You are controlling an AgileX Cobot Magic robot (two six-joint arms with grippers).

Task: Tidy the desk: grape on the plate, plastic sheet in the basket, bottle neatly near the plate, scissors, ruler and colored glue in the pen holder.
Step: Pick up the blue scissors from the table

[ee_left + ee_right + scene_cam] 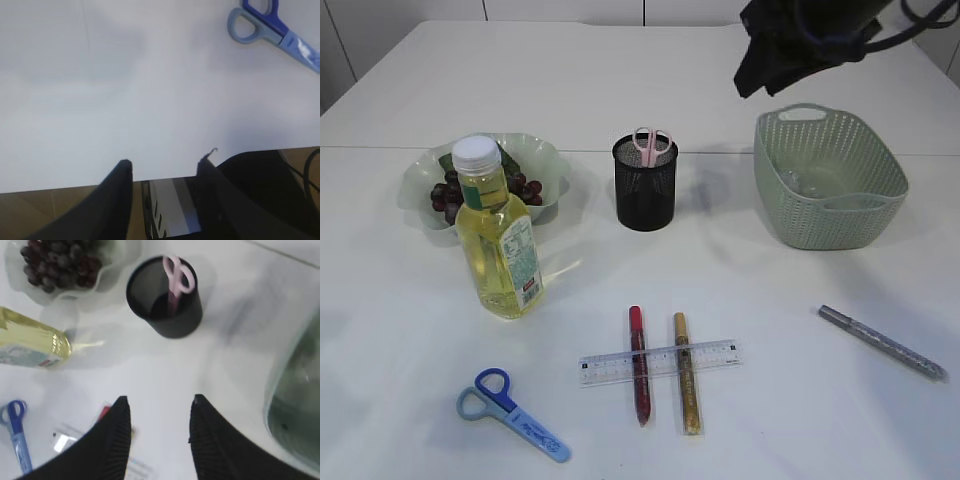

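Dark grapes (pixel 485 185) lie on the pale green plate (pixel 545 160) at the left. A bottle (pixel 500 235) of yellow liquid stands upright just in front of it. The black mesh pen holder (pixel 645 190) holds pink scissors (pixel 653 145). Blue scissors (pixel 515 412) lie at the front left. The clear ruler (pixel 660 362) rests across a red glue pen (pixel 639 370) and a gold one (pixel 686 375); a silver one (pixel 882 342) lies at the right. Something clear, apparently the plastic sheet (pixel 800 182), sits in the green basket (pixel 830 185). My right gripper (pixel 159 402) hangs open and empty, high over the table between holder and basket. My left gripper (pixel 165 162) is open and empty over the table's near edge, with the blue scissors (pixel 272 27) ahead of it.
My right arm (pixel 800 45) hangs dark above the basket's far side. The right wrist view takes in the pen holder (pixel 165 297), grapes (pixel 60 262), bottle (pixel 30 340) and basket wall (pixel 295 405). Bare white table stretches between the holder and the glue pens.
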